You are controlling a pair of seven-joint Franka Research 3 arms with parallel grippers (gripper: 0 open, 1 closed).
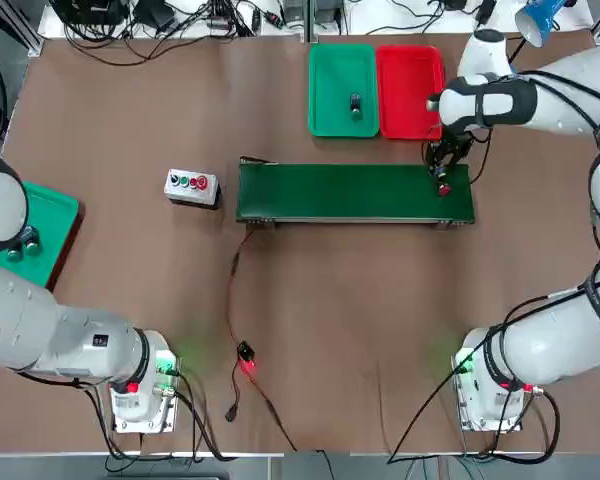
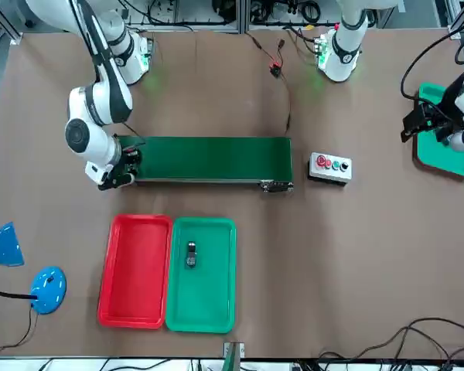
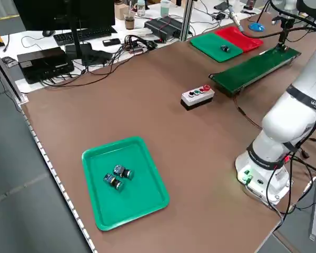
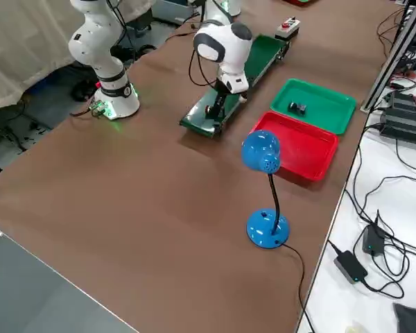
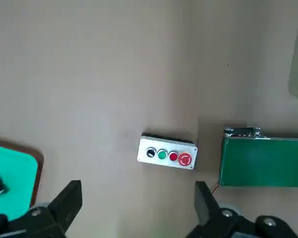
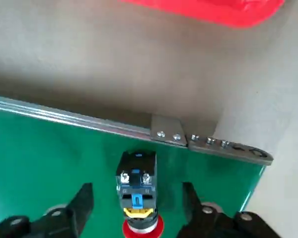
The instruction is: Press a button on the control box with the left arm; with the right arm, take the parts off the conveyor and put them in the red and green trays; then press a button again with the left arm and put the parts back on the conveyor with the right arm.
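From overhead, the right gripper stands over the three o'clock end of the conveyor, its fingers spread around a red-capped part lying on the belt near that end's edge. At twelve o'clock from the belt sit the green tray, holding one small dark part, and the red tray touching it. The control box lies at nine o'clock of the conveyor, bare tabletop all round it.

From the front, the right gripper is at the belt's nine o'clock end; open table lies between conveyor and trays.

The left side view shows another green tray near the table edge with two parts in it.

The left wrist view shows the left gripper open, well apart from the control box.

The right wrist view shows the part between separated fingers, neither visibly touching it, close to the conveyor's metal rim.
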